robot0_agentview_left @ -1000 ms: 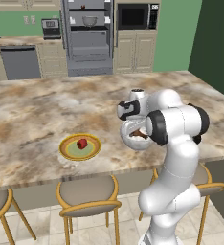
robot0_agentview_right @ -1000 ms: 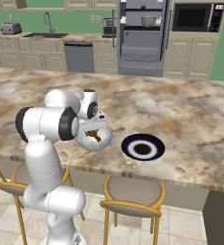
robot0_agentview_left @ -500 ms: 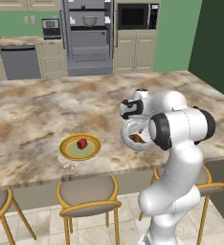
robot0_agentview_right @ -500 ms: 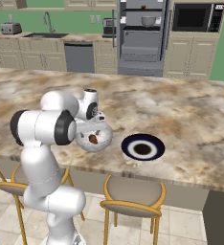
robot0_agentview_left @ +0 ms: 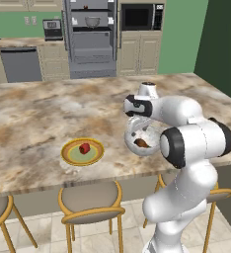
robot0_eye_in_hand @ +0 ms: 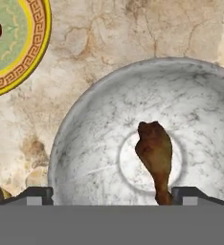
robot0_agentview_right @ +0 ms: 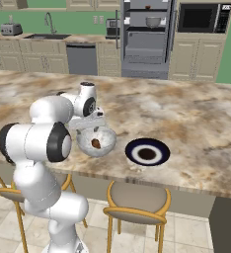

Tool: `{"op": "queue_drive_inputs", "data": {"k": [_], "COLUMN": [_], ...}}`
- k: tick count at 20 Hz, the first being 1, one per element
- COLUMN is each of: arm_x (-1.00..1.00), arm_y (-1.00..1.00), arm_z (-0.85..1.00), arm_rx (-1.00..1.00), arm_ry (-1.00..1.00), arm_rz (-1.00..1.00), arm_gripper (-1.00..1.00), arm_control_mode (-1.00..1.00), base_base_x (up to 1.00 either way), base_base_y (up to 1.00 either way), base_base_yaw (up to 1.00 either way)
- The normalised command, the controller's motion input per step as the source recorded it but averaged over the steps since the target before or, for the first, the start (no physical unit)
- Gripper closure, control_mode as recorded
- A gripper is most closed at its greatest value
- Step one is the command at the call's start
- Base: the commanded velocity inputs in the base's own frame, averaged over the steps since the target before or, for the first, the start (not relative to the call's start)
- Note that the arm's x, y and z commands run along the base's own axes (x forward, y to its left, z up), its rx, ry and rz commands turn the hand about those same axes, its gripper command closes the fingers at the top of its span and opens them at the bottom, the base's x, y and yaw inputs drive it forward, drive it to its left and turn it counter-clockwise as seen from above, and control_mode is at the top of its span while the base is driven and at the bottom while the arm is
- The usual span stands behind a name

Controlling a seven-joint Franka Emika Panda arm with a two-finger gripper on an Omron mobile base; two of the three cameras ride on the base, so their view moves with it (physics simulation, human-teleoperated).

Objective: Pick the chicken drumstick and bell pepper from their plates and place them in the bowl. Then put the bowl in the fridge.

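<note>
The brown chicken drumstick [robot0_eye_in_hand: 154, 155] lies at the bottom of the whitish speckled bowl [robot0_eye_in_hand: 90, 139], thin end toward my fingers. My gripper [robot0_eye_in_hand: 114, 196] hangs open just above the bowl [robot0_agentview_left: 142, 143], its fingertips [robot0_eye_in_hand: 37, 194] wide apart and touching nothing. From the right I see the gripper [robot0_agentview_right: 91, 120] over the bowl [robot0_agentview_right: 96, 141] with the drumstick [robot0_agentview_right: 95, 144] inside. The red bell pepper [robot0_agentview_left: 84, 147] sits on the yellow-rimmed plate [robot0_agentview_left: 68, 153], left of the bowl. The dark plate [robot0_agentview_right: 132, 148] lies bare to the bowl's right.
The bowl and both plates stand near the front edge of the marble island [robot0_agentview_left: 33, 113], with stools [robot0_agentview_left: 90, 202] below it. A tall grey steel unit with open shelves [robot0_agentview_left: 90, 37] stands at the back wall beside a black microwave [robot0_agentview_left: 139, 17]; I cannot tell whether it is the fridge.
My hand has risen a little above the bowl. The drumstick stays lying inside the bowl, and the pepper and plates have not moved.
</note>
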Motion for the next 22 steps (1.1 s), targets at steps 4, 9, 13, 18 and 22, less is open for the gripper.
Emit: {"op": "queue_drive_inputs", "data": {"k": [4,9,13,18,22], "arm_x": [-0.40,-0.27,-0.18,-0.07,-0.10], "arm_y": [0.53,0.54,0.57,0.57,0.40], "arm_z": [0.30,0.25,0.12,0.03,-0.03], "arm_rx": [0.00,0.01,0.02,0.00,0.00], "arm_ry": [-0.12,-0.01,0.00,0.05,0.01], "arm_rz": [-0.23,-0.25,-0.09,-0.01,0.17], "arm_gripper": [-1.00,-1.00,-1.00,-1.00,-1.00], "arm_control_mode": [-1.00,-1.00,-1.00,-1.00,-1.00], "base_base_x": [0.00,0.00,0.00,0.00,0.00], "base_base_y": [0.00,0.00,0.00,0.00,0.00], "base_base_yaw": [0.00,0.00,0.00,0.00,0.00]}}
